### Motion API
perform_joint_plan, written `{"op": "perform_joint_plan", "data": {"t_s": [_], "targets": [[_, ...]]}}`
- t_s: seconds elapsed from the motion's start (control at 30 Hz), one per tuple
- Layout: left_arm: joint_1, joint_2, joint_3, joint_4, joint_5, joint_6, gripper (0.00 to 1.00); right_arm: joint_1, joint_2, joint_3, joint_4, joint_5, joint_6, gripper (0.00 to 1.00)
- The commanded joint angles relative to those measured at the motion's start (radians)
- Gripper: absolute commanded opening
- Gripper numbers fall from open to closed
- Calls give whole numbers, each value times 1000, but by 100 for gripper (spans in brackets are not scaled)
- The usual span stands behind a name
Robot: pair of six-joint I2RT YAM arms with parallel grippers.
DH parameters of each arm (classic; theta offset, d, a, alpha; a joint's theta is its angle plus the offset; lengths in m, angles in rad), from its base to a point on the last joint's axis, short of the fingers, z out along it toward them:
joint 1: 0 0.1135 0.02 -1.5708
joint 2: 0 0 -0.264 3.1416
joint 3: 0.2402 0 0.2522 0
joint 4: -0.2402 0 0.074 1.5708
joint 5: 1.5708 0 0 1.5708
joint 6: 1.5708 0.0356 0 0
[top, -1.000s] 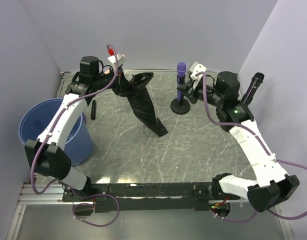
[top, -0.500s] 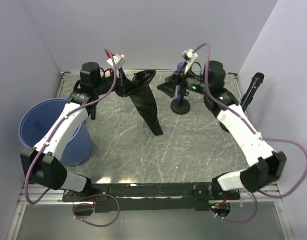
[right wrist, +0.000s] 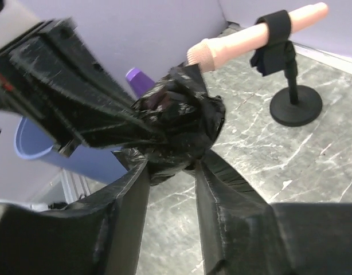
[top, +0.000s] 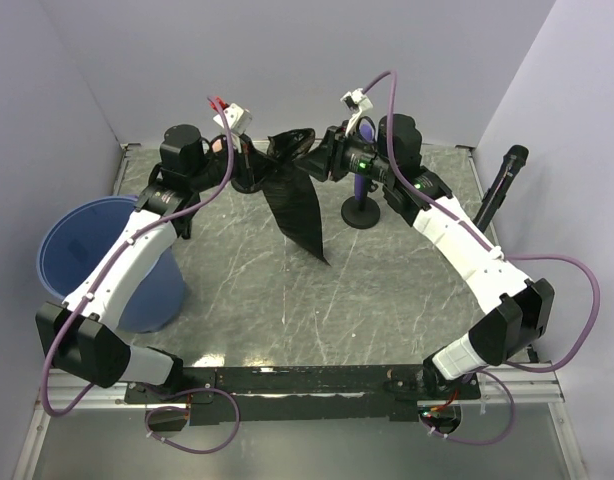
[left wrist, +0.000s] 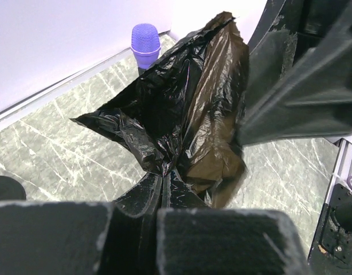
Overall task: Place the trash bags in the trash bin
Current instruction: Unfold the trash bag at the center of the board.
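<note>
A black trash bag (top: pixel 299 205) hangs above the back of the table, its tail reaching down toward the surface. My left gripper (top: pixel 249 170) is shut on its gathered left edge; in the left wrist view its fingertips (left wrist: pixel 163 175) pinch the crumpled plastic (left wrist: pixel 187 120). From the right, my right gripper (top: pixel 309 160) has come up to the bag's bunched top. Its jaws stand apart, and that black bunch (right wrist: pixel 179 123) sits between the tips of the right gripper (right wrist: pixel 171 163). The blue trash bin (top: pixel 152 285) stands at the table's left edge, below my left arm.
A purple-headed microphone on a round black stand (top: pixel 362 212) is just behind my right wrist; its head (left wrist: pixel 145 39) shows in the left wrist view. A beige handle clamped on a black stand (right wrist: pixel 290 74) is at the back left. Walls close in the back and sides.
My right arm swung left from the microphone stand to the bag's top and its jaws opened, then narrowed around the bunch. My left gripper kept holding the bag, which lifted slightly.
</note>
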Motion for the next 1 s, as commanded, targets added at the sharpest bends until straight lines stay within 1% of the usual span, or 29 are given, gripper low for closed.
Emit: {"op": "perform_joint_plan", "data": {"t_s": [0.0, 0.03, 0.07, 0.17, 0.23, 0.27, 0.37, 0.4, 0.43, 0.5, 0.57, 0.67, 0.77, 0.87, 0.97], "targets": [[-3, -32, -2, 43, 8, -4, 1, 1, 11, 16, 29, 77, 29, 45], [-3, -32, -6, 41, 8, -6, 1, -5, 9, 7, 40, 73, 33, 48], [-3, -35, -11, 43, 6, -6, 1, -8, 6, -2, 55, 58, 38, 53], [-3, -42, -31, 49, 12, -12, 1, -14, 2, -16, 109, -44, 58, 64], [-3, -42, -37, 58, 26, -18, 1, -6, 5, -17, 140, -70, 58, 66], [-3, -40, -39, 64, 34, -23, 1, -3, 9, -16, 135, -68, 46, 65], [-3, -43, -40, 69, 34, -27, 1, 0, 24, -17, 128, -53, 23, 50], [-3, -46, -42, 69, 32, -27, 1, 0, 28, -16, 122, -51, 8, 41], [-3, -46, -43, 69, 25, -27, 1, 0, 31, -16, 118, -48, -11, 34], [-1, -55, -51, 69, 19, -23, 1, -8, 29, -27, 118, -41, -20, 22], [-1, -62, -62, 72, 17, -24, 1, -14, 21, -45, 118, -53, -46, 0], [2, -71, -72, 58, -7, -13, 1, -34, -14, -86, 77, -32, -88, 0], [17, -89, -78, 26, -65, 16, 1, -69, -67, -128, 54, -12, -126, 0], [46, -108, -94, -6, -124, 37, 1, -118, -129, -180, 23, 11, -189, 0], [74, -121, -112, -29, -171, 46, 1, -173, -190, -234, 3, 39, -212, 0]]}}
